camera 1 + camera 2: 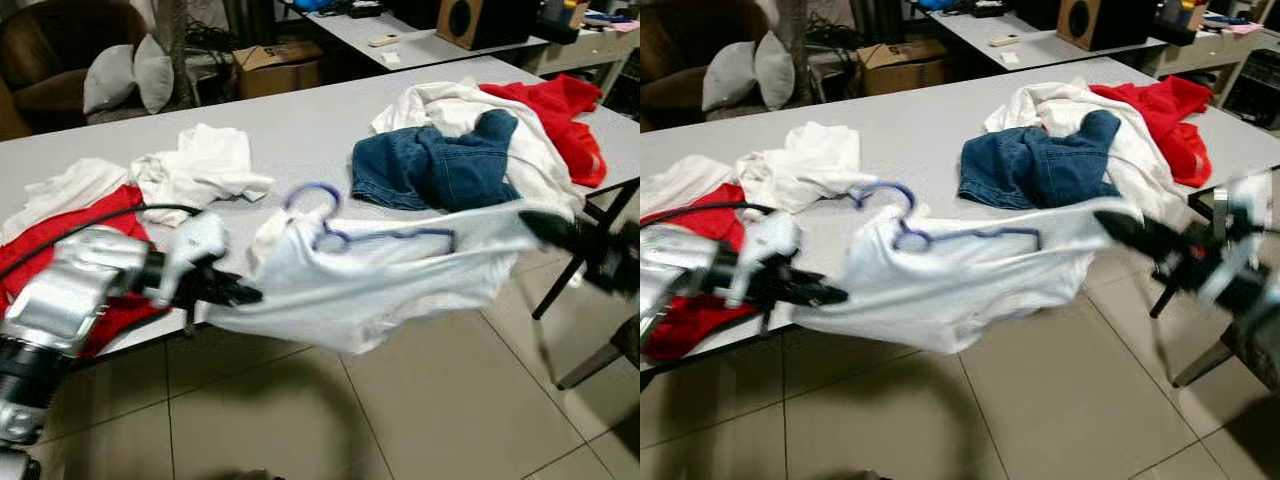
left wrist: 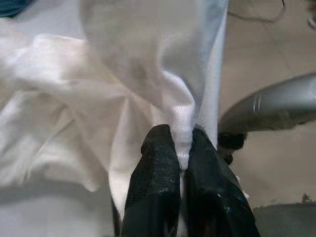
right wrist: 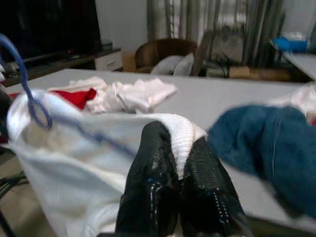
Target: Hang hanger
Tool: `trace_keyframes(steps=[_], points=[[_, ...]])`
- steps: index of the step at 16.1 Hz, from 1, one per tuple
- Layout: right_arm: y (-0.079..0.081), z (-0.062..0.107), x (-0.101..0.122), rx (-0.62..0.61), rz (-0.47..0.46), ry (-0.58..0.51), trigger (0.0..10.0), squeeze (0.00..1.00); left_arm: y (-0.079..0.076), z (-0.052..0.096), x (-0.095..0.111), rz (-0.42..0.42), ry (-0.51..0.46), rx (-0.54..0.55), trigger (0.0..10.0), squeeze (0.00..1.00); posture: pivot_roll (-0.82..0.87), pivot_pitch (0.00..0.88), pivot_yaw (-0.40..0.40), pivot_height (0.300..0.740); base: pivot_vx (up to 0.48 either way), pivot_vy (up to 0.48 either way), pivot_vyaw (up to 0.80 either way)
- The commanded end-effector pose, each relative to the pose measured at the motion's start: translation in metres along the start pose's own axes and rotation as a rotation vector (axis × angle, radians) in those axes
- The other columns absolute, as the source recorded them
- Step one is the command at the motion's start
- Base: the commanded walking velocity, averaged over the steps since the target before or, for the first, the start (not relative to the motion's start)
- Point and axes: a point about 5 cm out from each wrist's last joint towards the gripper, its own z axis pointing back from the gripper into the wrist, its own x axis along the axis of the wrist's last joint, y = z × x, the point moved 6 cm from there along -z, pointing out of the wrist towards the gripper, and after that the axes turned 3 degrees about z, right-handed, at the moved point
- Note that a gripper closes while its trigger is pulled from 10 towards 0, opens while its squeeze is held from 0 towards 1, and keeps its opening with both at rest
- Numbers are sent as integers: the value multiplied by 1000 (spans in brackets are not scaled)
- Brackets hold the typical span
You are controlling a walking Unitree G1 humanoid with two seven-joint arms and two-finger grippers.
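Left wrist view: left gripper [image 2: 183, 160] has its two black fingers pressed tight on a fold of the white shirt [image 1: 370, 275]; cloth hides most else. Right gripper [image 3: 180, 148] is blurred in the eye views, but its wrist cam shows the fingers closed on the shirt's ribbed edge. Shirt is stretched between both grippers, above the floor, just in front of the grey table [image 1: 300, 130] edge. Blue hanger [image 1: 335, 225] sits inside the shirt; its hook sticks out at the collar, one arm shows plainly in the open neck. Farther on the table: jeans [image 1: 440, 165], white cloth pile [image 1: 200, 165], red garments at both ends. Beyond, cardboard box [image 1: 275, 65] & grey cushions [image 1: 130, 75].
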Motion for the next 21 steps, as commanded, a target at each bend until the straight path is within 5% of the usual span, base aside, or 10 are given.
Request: trace_keyframes(steps=[1, 3, 4, 5, 6, 7, 11, 16, 20, 21], points=[[6, -6, 8, 29, 26, -10, 0, 0, 2, -5, 0, -21, 36, 5, 0, 0, -83, 0, 70, 740, 0, 0, 0], [17, -19, -3, 64, 63, 53, 0, 0, 4, -15, 0, -44, 57, 10, 0, 0, -78, 0, 65, 740, 0, 0, 0], [17, -20, -16, 56, 93, 117, 10000, 0, 5, -16, 6, -43, 31, 14, 0, 0, -79, 0, 66, 740, 0, 0, 0], [18, -19, -32, 56, 87, 191, 10000, 0, 7, -14, 14, -31, -7, 24, 0, 0, -79, 0, 66, 740, 0, 0, 0], [15, -14, -41, 34, 75, 229, 10000, 565, 10, -10, 18, -9, -31, 44, 0, 0, -79, 0, 69, 740, 0, 0, 0], [12, -13, -41, 18, 69, 228, 10000, 1000, 13, -7, 18, 3, -36, 57, 0, 0, -80, 0, 71, 740, 0, 0, 0], [-3, 23, 17, 7, 54, 40, 10000, 1000, 25, 12, 11, 40, -33, 106, 0, 0, -81, 0, 75, 740, 0, 0, 0], [-15, 55, 74, 9, 66, -149, 10000, 1000, 28, 13, 13, 36, -46, 92, 0, 0, -99, 0, 89, 740, 0, 0, 0], [-2, 26, 38, 89, 127, 50, 10000, 1000, 16, 9, 29, -32, -49, 21, 0, 0, -101, 0, 84, 740, 0, 0, 0], [6, 19, 32, 156, 140, 89, 10000, 729, 11, 4, 35, -60, -49, -12, 0, 0, -100, 0, 79, 740, 0, 0, 0]])
